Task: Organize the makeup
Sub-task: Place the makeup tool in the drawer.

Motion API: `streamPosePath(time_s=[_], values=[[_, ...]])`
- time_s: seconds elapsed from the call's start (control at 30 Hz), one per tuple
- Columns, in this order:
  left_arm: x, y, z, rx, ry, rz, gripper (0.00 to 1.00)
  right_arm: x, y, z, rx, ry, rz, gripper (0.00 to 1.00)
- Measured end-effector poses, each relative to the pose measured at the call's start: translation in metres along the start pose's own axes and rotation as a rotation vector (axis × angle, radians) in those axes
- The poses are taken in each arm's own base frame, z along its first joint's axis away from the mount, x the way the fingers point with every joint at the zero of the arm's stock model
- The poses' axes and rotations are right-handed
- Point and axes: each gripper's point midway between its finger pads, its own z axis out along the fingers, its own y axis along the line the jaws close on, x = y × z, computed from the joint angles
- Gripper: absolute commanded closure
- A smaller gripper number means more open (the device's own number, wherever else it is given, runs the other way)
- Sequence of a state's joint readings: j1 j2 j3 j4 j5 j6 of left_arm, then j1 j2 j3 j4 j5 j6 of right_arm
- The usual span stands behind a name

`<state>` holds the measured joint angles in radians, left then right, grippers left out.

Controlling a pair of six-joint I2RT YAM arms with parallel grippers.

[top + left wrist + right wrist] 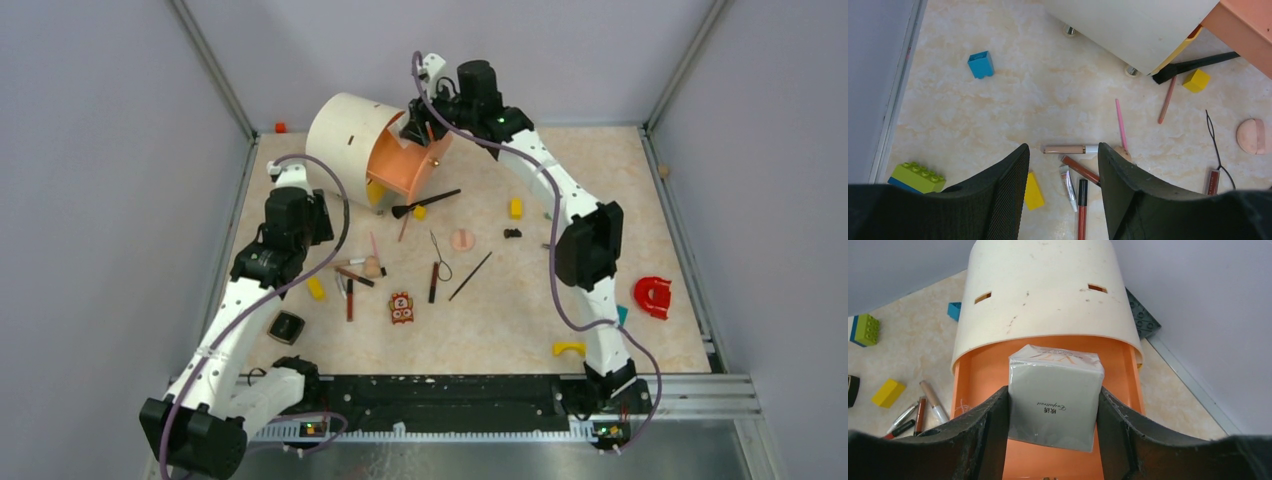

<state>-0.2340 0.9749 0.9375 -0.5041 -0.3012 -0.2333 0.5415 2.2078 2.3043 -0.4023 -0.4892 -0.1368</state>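
Note:
My right gripper [1053, 412] is shut on a pale grey wrapped box [1055, 390] and holds it over the open orange drawer [978, 375] of the cream round organizer [345, 135]. My left gripper [1063, 165] hangs open, with nothing in it, above a cluster of makeup on the table: a beige tube [1068, 149], a brown-red tube [1080, 170], a small silver tube [1067, 180] and a red gloss with a black cap [1082, 205]. Farther right lie a pink pencil [1120, 122], a brown pencil [1166, 100], a black brush [1198, 65], a wire-loop tool [1215, 142] and a peach puff [1250, 136].
Yellow blocks [1033, 190] [1196, 80], a blue block [981, 64] and a green brick [915, 176] lie among the makeup. An orange-red toy figure [402, 307], a black square case [286, 326], a red horseshoe piece [652, 296] and a yellow arch [568, 348] sit nearer the front.

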Motion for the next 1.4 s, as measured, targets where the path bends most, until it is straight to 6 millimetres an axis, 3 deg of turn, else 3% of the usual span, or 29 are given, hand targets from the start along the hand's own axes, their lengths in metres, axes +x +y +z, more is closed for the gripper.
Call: streamPosePath(time_s=[0.27,0.63,0.9,1.2,1.3,1.4], values=[[0.000,-0.001,0.001,0.013,0.002,-0.007,0.42,0.003,0.018,0.009,-0.012,0.025,-0.084,1.00],[0.001,-0.003,0.001,0.030,0.006,-0.010,0.42,0.015,0.022,0.026,0.014,0.057,-0.155,1.00],[0.000,-0.003,0.002,0.038,0.005,-0.013,0.42,0.036,0.020,0.041,0.010,0.089,-0.141,1.00],[0.002,-0.005,0.002,0.050,0.011,-0.010,0.42,0.035,0.018,0.046,0.014,0.068,-0.133,0.98],[0.002,-0.005,0.002,0.052,0.011,-0.010,0.42,0.034,0.017,0.051,0.017,0.053,-0.130,0.91],[0.002,-0.005,0.002,0.052,0.011,-0.011,0.41,0.033,0.016,0.054,0.018,0.036,-0.121,0.69]])
